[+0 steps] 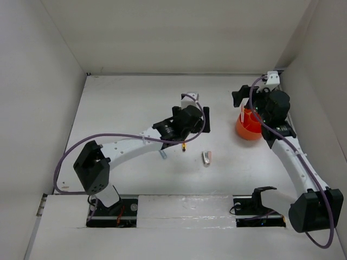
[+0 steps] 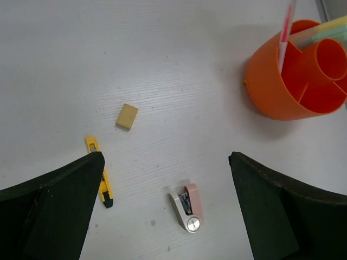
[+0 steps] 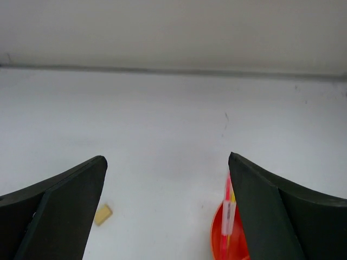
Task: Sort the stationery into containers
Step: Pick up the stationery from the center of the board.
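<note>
Both gape empty: left end effector near the eraser, right end effector above the orange tub.

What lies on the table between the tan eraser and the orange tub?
Nothing: the left wrist view shows bare table between the tan eraser and the orange tub. The grey-pink piece lies off that line.

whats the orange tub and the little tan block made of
Orange tub: likely moulded plastic, uniform colour, smooth wall with a faint sheen. Tan block: probably a rubber eraser, matte with no glare and soft edges, though that is uncertain.
</note>
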